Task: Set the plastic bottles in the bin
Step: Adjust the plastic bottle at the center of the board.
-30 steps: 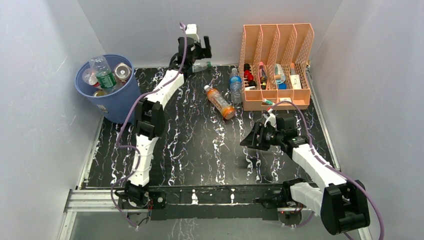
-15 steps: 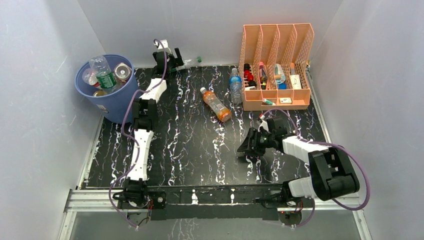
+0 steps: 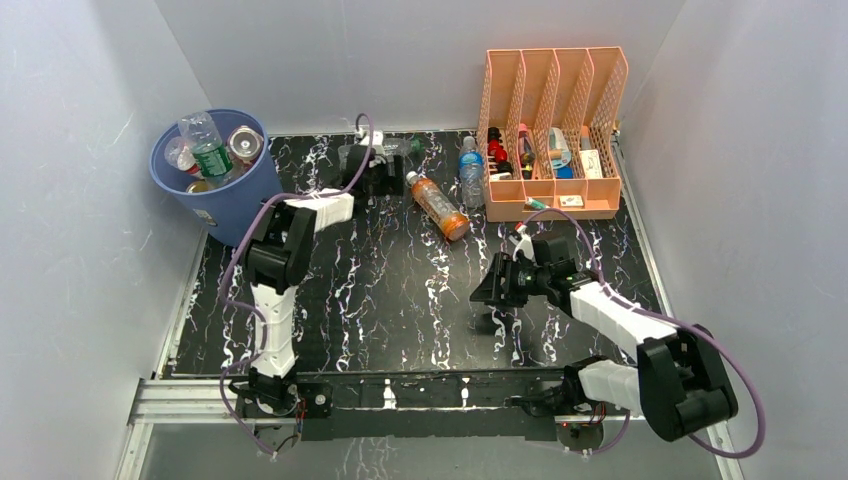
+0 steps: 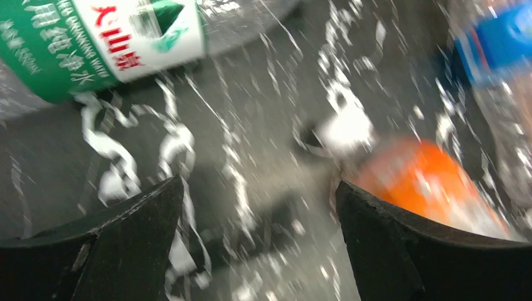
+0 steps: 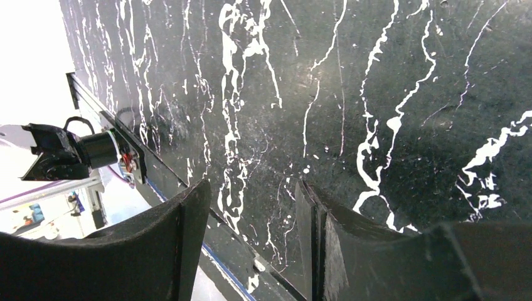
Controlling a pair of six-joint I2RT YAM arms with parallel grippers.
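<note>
The blue bin [image 3: 215, 185] stands at the back left and holds several bottles [image 3: 205, 145]. My left gripper [image 3: 385, 178] is open and empty, low over the table. A clear bottle with a green label [image 4: 106, 37] and green cap [image 3: 395, 148] lies just behind it. An orange bottle [image 3: 440, 205] lies to its right and also shows in the left wrist view [image 4: 426, 182], beside the right finger. A clear bottle with a blue label [image 3: 470, 170] lies next to the organizer. My right gripper [image 3: 495, 290] is open and empty [image 5: 251, 232] over bare table.
The peach file organizer [image 3: 550, 120] with small bottles and tubes stands at the back right. Grey walls close in the back and both sides. The black marbled table [image 3: 400, 300] ends at a metal rail [image 3: 400, 395] in front.
My left gripper has dropped from high at the back wall down to the table by the orange bottle. The green-capped bottle now lies on the table. The right gripper barely moved.
</note>
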